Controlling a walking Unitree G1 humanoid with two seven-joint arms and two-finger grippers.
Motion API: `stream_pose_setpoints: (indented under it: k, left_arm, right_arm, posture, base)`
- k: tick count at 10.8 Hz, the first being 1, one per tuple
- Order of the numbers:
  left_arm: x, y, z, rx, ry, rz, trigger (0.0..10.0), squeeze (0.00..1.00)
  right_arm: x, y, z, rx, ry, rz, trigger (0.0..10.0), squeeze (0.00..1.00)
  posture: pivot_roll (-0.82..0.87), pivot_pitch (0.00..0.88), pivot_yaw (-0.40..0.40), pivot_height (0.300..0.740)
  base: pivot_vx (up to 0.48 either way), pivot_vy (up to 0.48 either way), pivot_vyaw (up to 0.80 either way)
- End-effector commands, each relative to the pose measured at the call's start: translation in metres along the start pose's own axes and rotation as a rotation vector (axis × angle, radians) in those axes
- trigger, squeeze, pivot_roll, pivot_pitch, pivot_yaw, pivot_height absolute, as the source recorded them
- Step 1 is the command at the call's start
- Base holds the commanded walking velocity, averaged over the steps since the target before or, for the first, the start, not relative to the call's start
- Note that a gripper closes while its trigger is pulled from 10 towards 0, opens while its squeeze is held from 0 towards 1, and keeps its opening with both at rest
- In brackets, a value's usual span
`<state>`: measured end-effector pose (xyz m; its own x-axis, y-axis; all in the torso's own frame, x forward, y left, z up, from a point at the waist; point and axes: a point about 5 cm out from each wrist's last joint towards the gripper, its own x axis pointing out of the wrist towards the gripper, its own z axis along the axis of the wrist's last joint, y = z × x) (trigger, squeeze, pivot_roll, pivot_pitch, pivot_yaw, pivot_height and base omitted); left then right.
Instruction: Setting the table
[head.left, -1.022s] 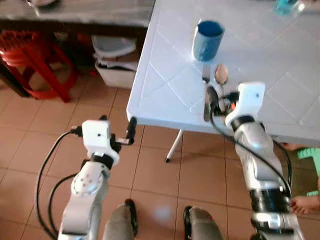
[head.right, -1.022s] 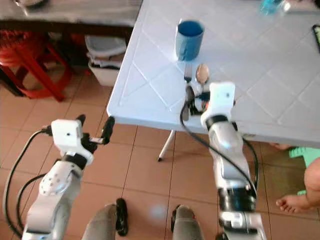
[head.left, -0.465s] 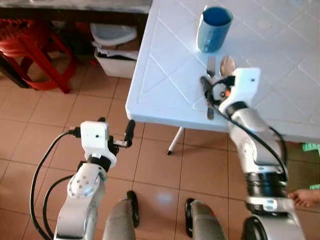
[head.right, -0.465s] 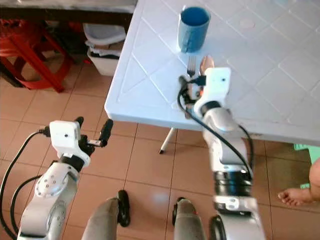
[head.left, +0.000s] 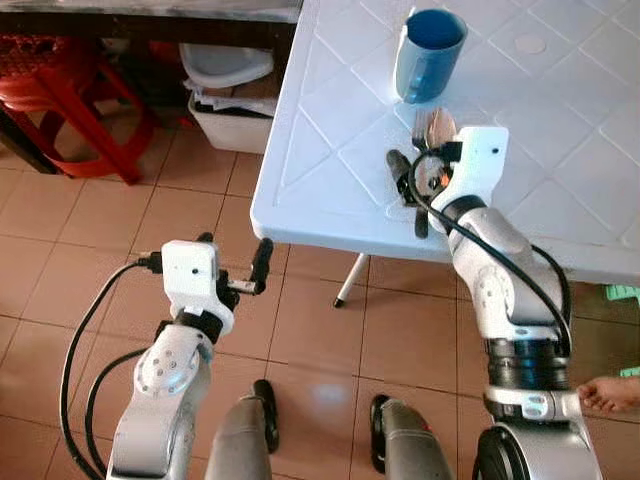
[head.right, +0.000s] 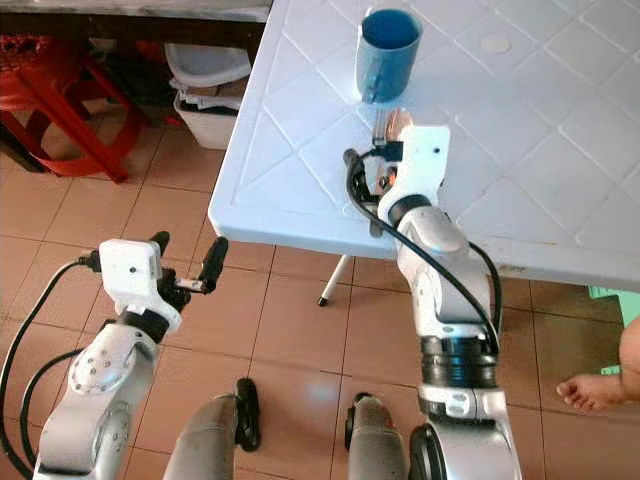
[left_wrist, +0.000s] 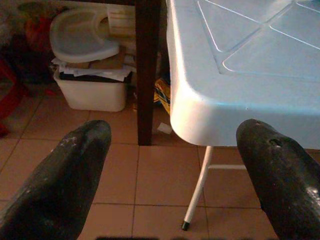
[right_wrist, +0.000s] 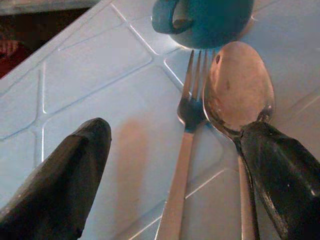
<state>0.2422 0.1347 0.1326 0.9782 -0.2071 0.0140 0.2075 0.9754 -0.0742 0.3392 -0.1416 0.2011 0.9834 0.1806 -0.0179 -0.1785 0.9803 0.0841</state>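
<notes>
My right gripper (right_wrist: 175, 165) hangs low over the near-left part of the white table (head.left: 340, 110), fingers spread wide and holding nothing. Between and just past them lie the fork (right_wrist: 182, 145) and the spoon (right_wrist: 239, 90), side by side and touching, with one fingertip (right_wrist: 280, 175) over the spoon's handle. Their heads point toward the blue mug (head.left: 427, 55), which stands just beyond them, farther from me. My left gripper (left_wrist: 172, 165) hovers over the tiled floor (head.left: 80, 250) off the table's near-left corner, fingers open and empty. A white tub (left_wrist: 90, 90) sits on the floor beyond.
</notes>
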Motion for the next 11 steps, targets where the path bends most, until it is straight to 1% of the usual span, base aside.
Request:
stream_pose_setpoints:
  k: [1,3,4,7,8,9,11]
  left_arm:
    - [-0.003,0.0,0.0,0.007,0.01,-0.001,10.0,0.0]
    - [-0.003,-0.001,0.0,0.004,0.011,-0.001,10.0,0.0]
    - [-0.002,-0.001,-0.001,0.002,0.012,-0.004,10.0,0.0]
    - [0.0,-0.002,0.0,0.0,0.008,-0.008,10.0,0.0]
    - [0.0,-0.002,-0.001,-0.001,0.008,-0.006,10.0,0.0]
    - [0.001,-0.002,-0.001,-0.003,0.009,-0.005,10.0,0.0]
    - [0.0,-0.002,-0.004,0.0,0.019,-0.008,10.0,0.0]
  right_arm:
    - [-0.006,0.001,-0.003,-0.012,0.03,-0.016,10.0,0.0]
    - [-0.018,-0.006,-0.01,-0.011,0.075,-0.099,10.0,0.0]
    - [-0.022,-0.006,-0.008,0.0,0.068,-0.114,10.0,0.0]
    - [-0.016,0.003,0.017,-0.013,-0.005,-0.097,10.0,0.0]
    - [-0.014,0.005,0.022,-0.013,-0.017,-0.09,10.0,0.0]
    - [-0.009,0.006,0.024,-0.016,-0.025,-0.084,10.0,0.0]
    - [-0.001,0.005,0.017,0.0,-0.002,-0.078,10.0,0.0]
  posture:
    - [0.0,0.338,0.063,0.74]
    - [-0.01,0.338,0.064,0.74]
    - [-0.01,0.338,0.066,0.74]
    - [-0.01,0.333,0.065,0.74]
    - [-0.01,0.332,0.062,0.74]
    - [-0.01,0.332,0.063,0.74]
    - [-0.01,0.332,0.062,0.74]
  base:
    - [0.0,0.0,0.0]
    - [0.0,0.0,0.0]
    - [0.0,0.0,0.0]
    - [0.0,0.0,0.0]
    - [0.0,0.0,0.0]
    - [0.0,0.0,0.0]
    - [0.0,0.0,0.0]
